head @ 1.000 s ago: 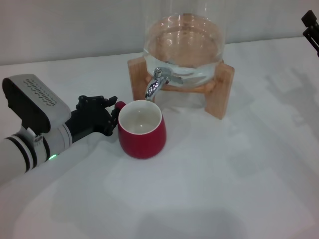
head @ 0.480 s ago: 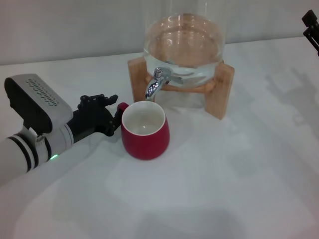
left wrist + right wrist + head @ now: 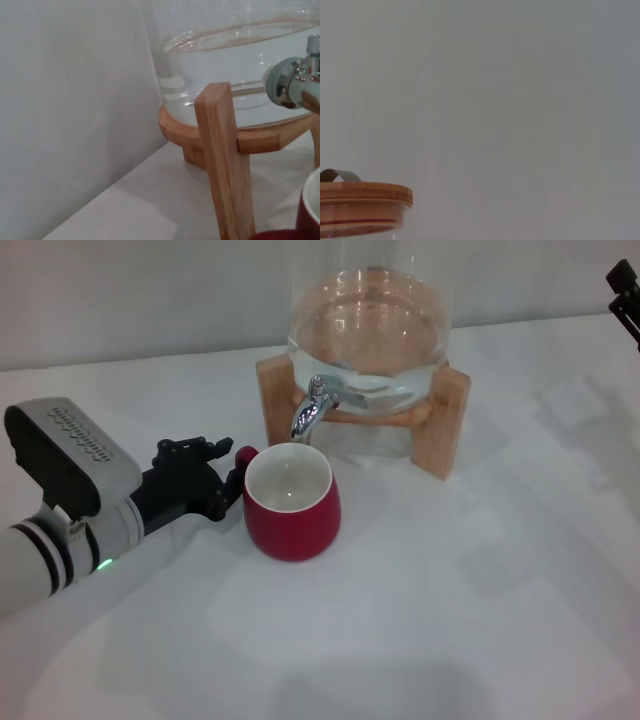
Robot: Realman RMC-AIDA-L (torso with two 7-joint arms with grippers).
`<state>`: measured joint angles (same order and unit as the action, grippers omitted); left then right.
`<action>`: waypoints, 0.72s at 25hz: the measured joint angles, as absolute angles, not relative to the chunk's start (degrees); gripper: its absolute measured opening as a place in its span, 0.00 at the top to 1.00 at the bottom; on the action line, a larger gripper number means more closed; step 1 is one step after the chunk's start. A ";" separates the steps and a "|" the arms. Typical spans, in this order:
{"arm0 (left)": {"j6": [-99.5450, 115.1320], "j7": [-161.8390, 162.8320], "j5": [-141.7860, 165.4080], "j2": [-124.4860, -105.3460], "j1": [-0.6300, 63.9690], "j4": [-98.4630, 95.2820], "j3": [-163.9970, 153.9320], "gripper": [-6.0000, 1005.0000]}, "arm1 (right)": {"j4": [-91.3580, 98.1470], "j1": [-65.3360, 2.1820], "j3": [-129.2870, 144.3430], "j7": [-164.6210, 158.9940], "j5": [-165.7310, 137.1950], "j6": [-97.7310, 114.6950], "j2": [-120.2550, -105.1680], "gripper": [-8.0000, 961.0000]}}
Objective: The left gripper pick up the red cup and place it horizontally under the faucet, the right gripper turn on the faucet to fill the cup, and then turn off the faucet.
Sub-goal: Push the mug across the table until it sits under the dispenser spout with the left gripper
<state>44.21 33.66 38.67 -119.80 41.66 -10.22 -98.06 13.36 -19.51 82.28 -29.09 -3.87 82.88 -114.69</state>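
Note:
The red cup stands upright on the white table, its white inside showing, right under the spout of the chrome faucet. Its small handle points toward my left gripper, which sits just beside it, jaws apart, with the handle at its tips. In the left wrist view the faucet and a bit of the cup's rim show. Only the tip of my right gripper shows at the far right, high up and away from the faucet.
The glass water jar sits on a wooden stand behind the cup; a stand leg is close in the left wrist view. The right wrist view shows the jar's wooden lid and a wall.
The cup slid a little right, under the spout. My left gripper has opened slightly. The right gripper has not moved.

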 joint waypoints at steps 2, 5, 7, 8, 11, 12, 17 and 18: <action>44.21 33.67 38.67 -119.79 41.15 -10.67 -98.40 0.63 | 13.36 -19.51 82.35 -29.09 -3.87 82.88 -114.69 0.10; 44.21 33.78 38.67 -119.79 40.59 -11.16 -98.79 0.63 | 13.36 -19.51 82.43 -29.09 -3.87 82.86 -114.69 0.10; 44.21 33.81 38.67 -119.82 40.41 -11.22 -98.80 0.63 | 13.36 -19.51 82.48 -29.09 -3.87 82.85 -114.70 0.10; 44.21 33.81 38.67 -119.84 40.32 -11.23 -98.82 0.63 | 13.36 -19.51 82.50 -29.09 -3.87 82.84 -114.70 0.10; 44.21 33.80 38.67 -119.86 39.99 -11.36 -98.86 0.63 | 13.26 -19.51 82.54 -29.09 -3.87 82.82 -114.70 0.10; 44.21 33.79 38.67 -119.87 39.92 -11.39 -98.87 0.63 | 13.22 -19.51 82.55 -29.09 -3.87 82.83 -114.69 0.10; 44.21 33.74 38.66 -119.88 39.69 -11.47 -99.40 0.63 | 13.09 -19.51 82.54 -29.09 -3.87 82.76 -114.70 0.10; 44.21 33.74 38.65 -119.89 39.63 -11.49 -99.47 0.63 | 13.06 -19.51 82.53 -29.09 -3.87 82.71 -114.70 0.10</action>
<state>44.21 33.74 38.65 -119.89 39.63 -11.49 -99.47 13.06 -19.51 82.53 -29.09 -3.87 82.71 -114.70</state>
